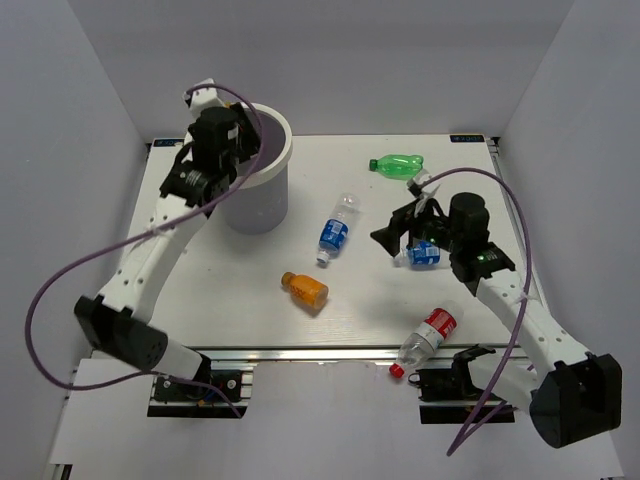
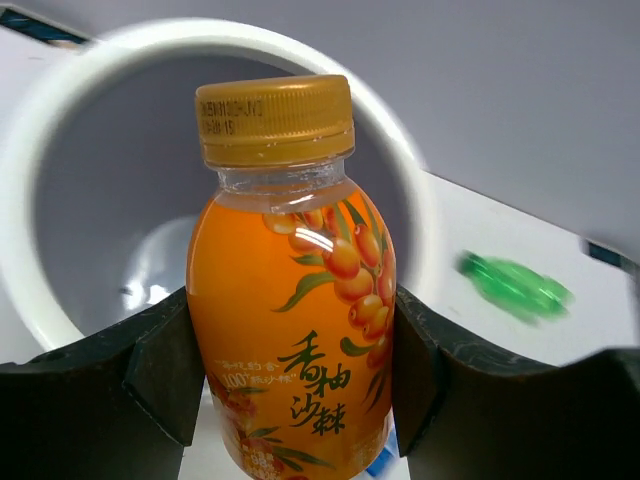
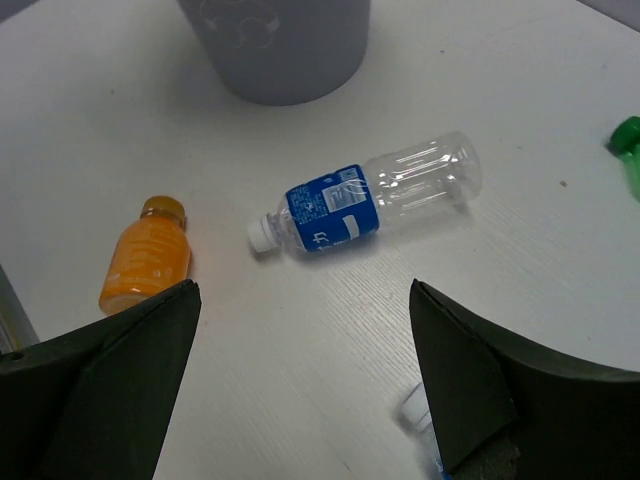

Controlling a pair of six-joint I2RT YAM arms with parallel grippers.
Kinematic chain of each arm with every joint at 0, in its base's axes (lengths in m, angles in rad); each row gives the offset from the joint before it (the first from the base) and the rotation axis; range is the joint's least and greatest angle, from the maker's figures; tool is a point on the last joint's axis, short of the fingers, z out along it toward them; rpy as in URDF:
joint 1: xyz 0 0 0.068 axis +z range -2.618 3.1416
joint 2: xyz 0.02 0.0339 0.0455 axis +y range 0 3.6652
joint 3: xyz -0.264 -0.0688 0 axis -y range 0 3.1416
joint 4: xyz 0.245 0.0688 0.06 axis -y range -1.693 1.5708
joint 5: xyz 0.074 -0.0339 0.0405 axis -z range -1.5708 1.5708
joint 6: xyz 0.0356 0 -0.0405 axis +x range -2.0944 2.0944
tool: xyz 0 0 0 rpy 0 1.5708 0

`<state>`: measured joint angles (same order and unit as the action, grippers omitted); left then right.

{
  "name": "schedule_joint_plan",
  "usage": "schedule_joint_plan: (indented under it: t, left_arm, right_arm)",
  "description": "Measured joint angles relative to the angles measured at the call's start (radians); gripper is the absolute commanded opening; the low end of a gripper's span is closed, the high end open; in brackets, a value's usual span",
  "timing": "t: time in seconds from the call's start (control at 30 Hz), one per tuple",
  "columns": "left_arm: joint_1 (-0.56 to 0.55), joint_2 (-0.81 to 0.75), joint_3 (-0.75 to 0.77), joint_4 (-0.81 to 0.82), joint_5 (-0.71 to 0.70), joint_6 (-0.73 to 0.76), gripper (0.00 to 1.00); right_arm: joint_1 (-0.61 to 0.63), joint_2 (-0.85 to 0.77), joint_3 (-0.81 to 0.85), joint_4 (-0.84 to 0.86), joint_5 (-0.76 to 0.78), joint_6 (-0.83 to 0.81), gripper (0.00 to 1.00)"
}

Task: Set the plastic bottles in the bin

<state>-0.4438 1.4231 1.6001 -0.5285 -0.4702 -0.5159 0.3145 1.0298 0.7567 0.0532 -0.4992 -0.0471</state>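
The orange bottle [image 2: 290,290] is clamped in the left gripper [image 2: 292,365], over the mouth of the bin [image 2: 70,120] at the far-left corner of the tabletop [image 1: 240,290]. Best to release only once it is centred inside the rim. The right gripper [image 3: 300,370] hangs open toward the right edge.

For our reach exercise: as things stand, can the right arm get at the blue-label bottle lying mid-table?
Probably yes. Its open fingers hang close to that bottle, with only bare table between them and nothing lying across the bottle.
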Motion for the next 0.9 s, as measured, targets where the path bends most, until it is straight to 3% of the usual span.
schedule_joint_plan:
  t: [0.03, 0.2, 0.33, 0.5, 0.6, 0.73, 0.9]
  left_arm:
    - [0.050, 0.044, 0.018, 0.005, 0.003, 0.007, 0.63]
    - [0.184, 0.164, 0.041, 0.001, 0.037, 0.045, 0.98]
    - [0.188, 0.177, 0.074, -0.023, 0.062, 0.075, 0.98]
    - [0.220, 0.165, 0.229, -0.045, 0.090, 0.105, 0.98]
    - [0.240, 0.101, 0.225, -0.038, 0.081, 0.111, 0.98]
    - [0.244, -0.105, -0.002, -0.017, 0.036, 0.054, 0.98]
    - [0.243, -0.466, -0.468, -0.008, -0.012, -0.146, 0.98]
  right_arm:
    - [0.022, 0.011, 0.004, -0.004, 0.000, -0.018, 0.89]
    - [0.181, 0.080, 0.054, -0.053, 0.041, -0.103, 0.89]
    - [0.296, 0.156, 0.114, -0.121, 0.111, -0.161, 0.89]
    - [0.352, 0.232, 0.158, -0.172, 0.166, -0.189, 0.89]
    - [0.418, 0.286, 0.183, -0.191, 0.184, -0.202, 0.89]
    - [0.505, 0.378, 0.229, -0.208, 0.191, -0.212, 0.89]
    - [0.589, 0.520, 0.296, -0.214, 0.192, -0.222, 0.89]
